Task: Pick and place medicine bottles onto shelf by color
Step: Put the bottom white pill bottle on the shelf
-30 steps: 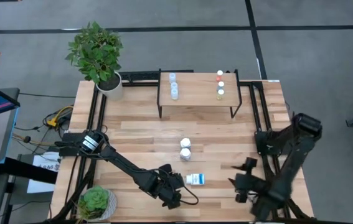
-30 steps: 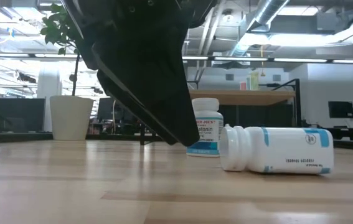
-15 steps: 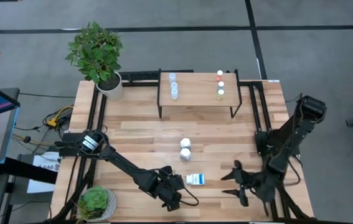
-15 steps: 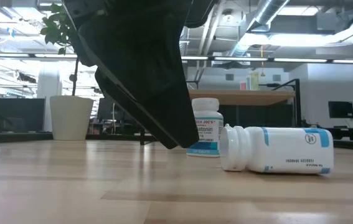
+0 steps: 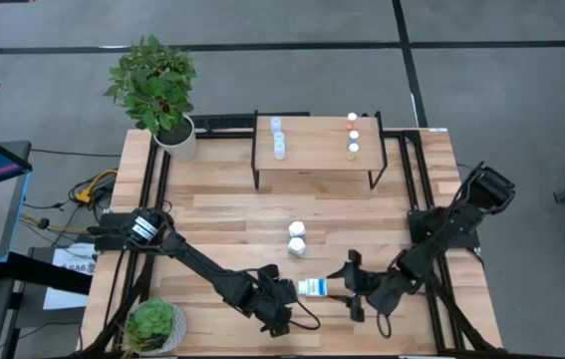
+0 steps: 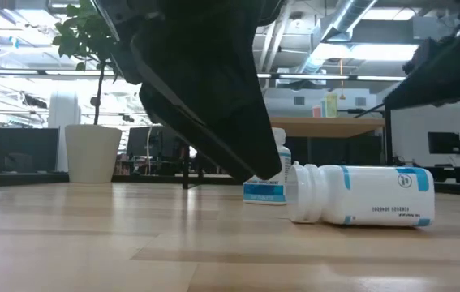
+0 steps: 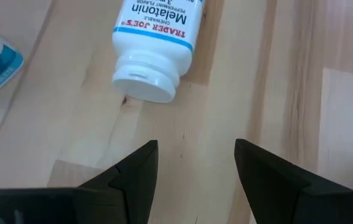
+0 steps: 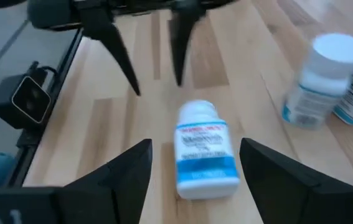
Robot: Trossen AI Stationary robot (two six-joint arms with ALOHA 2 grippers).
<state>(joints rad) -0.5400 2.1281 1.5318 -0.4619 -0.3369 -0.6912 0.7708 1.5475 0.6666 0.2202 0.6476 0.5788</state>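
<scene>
The right gripper [image 5: 352, 286], fingers spread, has swung in from the striped wooden table's [image 5: 222, 214] right edge to just beside the toppled white blue-banded medicine bottle [image 5: 312, 288] near the front edge. The left gripper [image 5: 284, 304] stays spread on its other side.

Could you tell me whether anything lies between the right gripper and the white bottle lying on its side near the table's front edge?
Nothing visible does. The right gripper, jaws open, faces the toppled white bottle across bare tabletop. The open left gripper sits just beyond the bottle's far end, not between them.
</scene>
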